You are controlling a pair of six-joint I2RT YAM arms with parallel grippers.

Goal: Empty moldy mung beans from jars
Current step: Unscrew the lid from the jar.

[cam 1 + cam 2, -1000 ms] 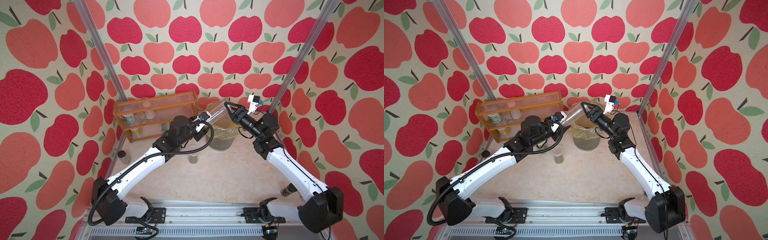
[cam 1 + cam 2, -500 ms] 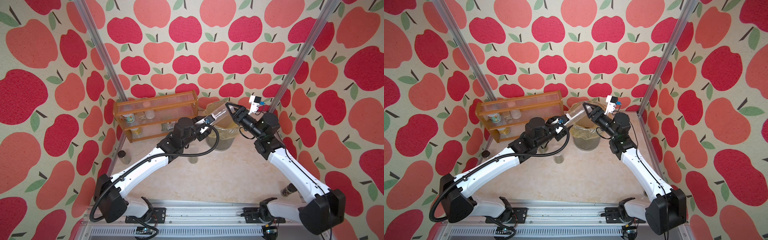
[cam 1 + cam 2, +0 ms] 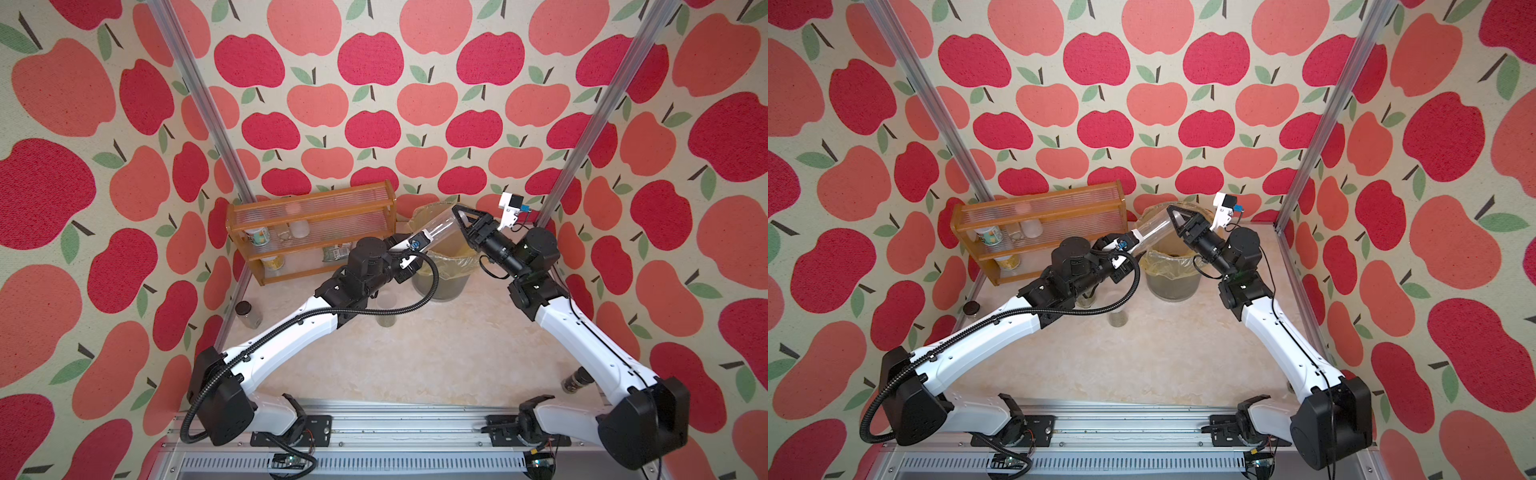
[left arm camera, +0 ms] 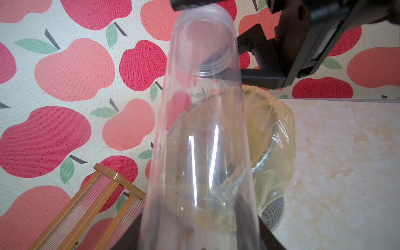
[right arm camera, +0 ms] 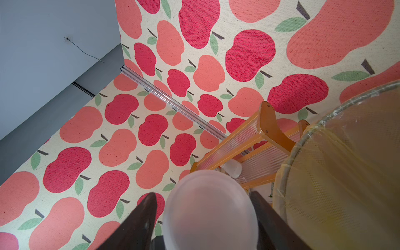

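The tall slim tube [image 3: 440, 226] slanted over the bin [image 3: 457, 262], upper centre of frame.
My left pincer [image 3: 417, 245] clamps its base, presumably so any dregs drop into the bin; it looks empty. My right pincer [image 3: 457, 220] flanks a frosted lid [image 5: 210, 210], grip unclear.

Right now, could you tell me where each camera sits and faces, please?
Both top views: overhead, facing down at the pale tabletop; left arm and right arm show.
Left wrist: looks along the tall clear tube in the left gripper toward the yellow-lined bin.
Right wrist: looks past the right gripper and frosted round lid at the wooden rack.
Both wrist views share bin and rack.
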